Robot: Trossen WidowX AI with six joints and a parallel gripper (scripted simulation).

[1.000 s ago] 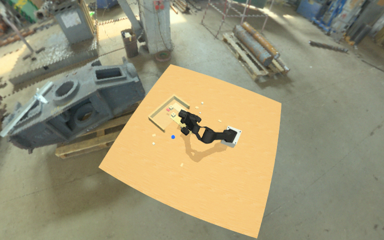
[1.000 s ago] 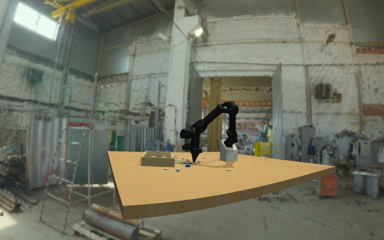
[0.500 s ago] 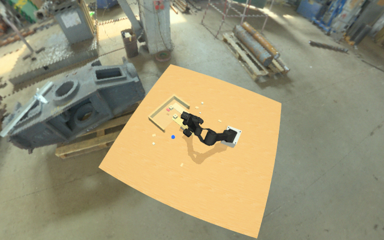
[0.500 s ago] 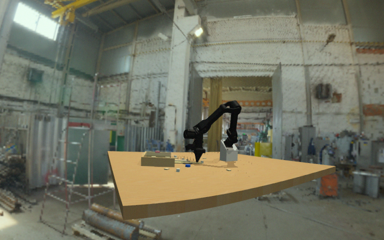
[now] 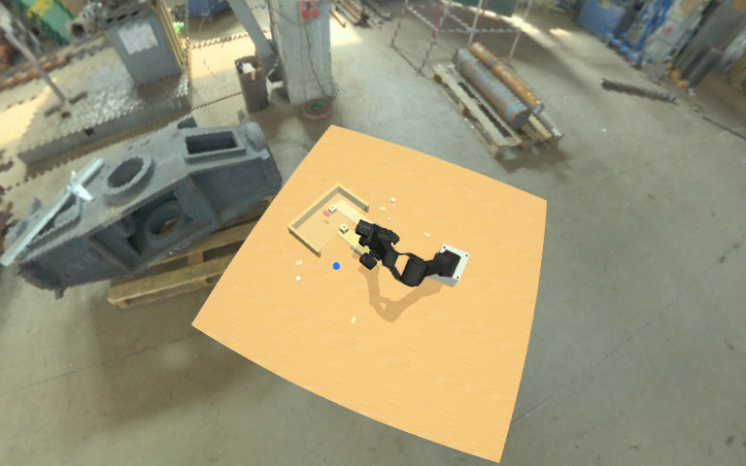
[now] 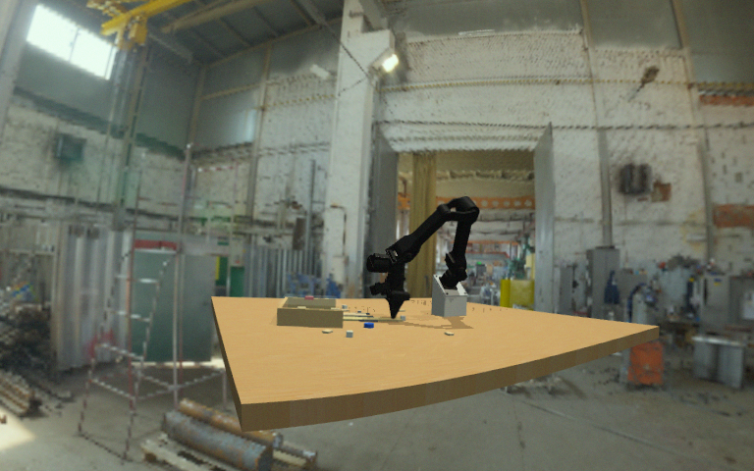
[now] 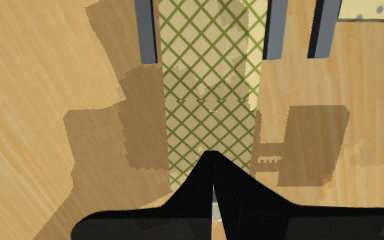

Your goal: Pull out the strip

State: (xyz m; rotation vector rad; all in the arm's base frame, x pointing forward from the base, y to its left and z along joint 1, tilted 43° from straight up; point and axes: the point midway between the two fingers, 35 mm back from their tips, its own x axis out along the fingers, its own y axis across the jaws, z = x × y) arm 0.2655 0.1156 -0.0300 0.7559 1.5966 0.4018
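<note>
A pale strip with green cross-hatching [image 7: 210, 50] [image 5: 347, 236] runs straight away from my gripper [image 7: 210, 156] [image 6: 393, 316], between two grey rails. The gripper is shut on the strip's near end, low over the table. A dotted strip [image 7: 359, 9] [image 5: 349, 211] lies alongside, beyond another rail. Two pale cubes with dark marks on top show in the top view: one cube [image 5: 345, 229] by the inner end of the hatched strip, the other cube [image 5: 332, 208] by the dotted strip. Which cube bears the label is too small to tell. The arm hides part of both strips.
A low walled tray [image 5: 304, 242] [image 6: 308, 318] surrounds the cubes on three sides. A red piece [image 5: 325, 213] lies inside it. Grey rails [image 7: 147, 35] [image 7: 275, 30] flank the hatched strip. A blue disc [image 5: 336, 265] [image 6: 368, 325] and several small pale pieces lie around.
</note>
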